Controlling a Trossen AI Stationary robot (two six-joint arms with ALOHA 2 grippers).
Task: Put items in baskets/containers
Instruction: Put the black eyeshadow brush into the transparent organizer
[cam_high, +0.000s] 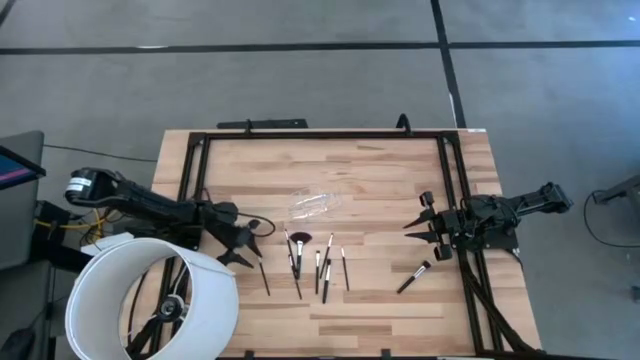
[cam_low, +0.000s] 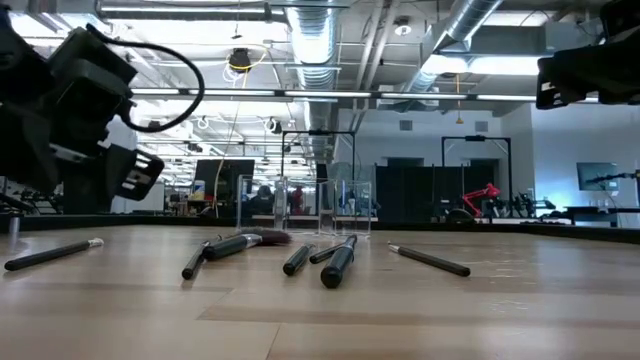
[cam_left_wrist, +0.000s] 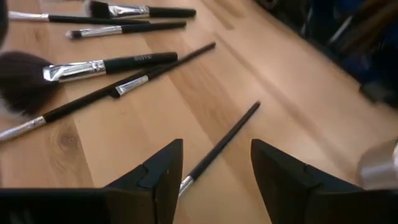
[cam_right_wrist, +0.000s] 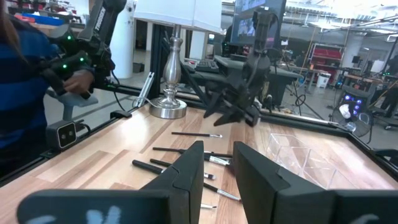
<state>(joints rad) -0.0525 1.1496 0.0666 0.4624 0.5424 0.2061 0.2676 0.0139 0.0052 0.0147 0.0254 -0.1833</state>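
Note:
Several thin black makeup brushes with silver ferrules lie flat on the wooden table (cam_high: 380, 170) in a loose row (cam_high: 322, 265); one has a fluffy head (cam_left_wrist: 25, 78). A thicker brush (cam_high: 413, 277) lies apart to the right. The clear plastic tray (cam_high: 315, 205) stands behind them, and it also shows in the right wrist view (cam_right_wrist: 298, 158). My left gripper (cam_high: 258, 245) is open just above the leftmost brush (cam_left_wrist: 221, 146), one finger on either side of it and not touching it. My right gripper (cam_high: 420, 228) is open and empty at the table's right side.
A big white lampshade (cam_high: 150, 300) covers the near left corner, and its silver base (cam_right_wrist: 168, 106) stands on the table. A black frame (cam_high: 320, 135) runs around the table. A person in a striped blue sleeve (cam_right_wrist: 25, 81) stands beyond the table's near edge.

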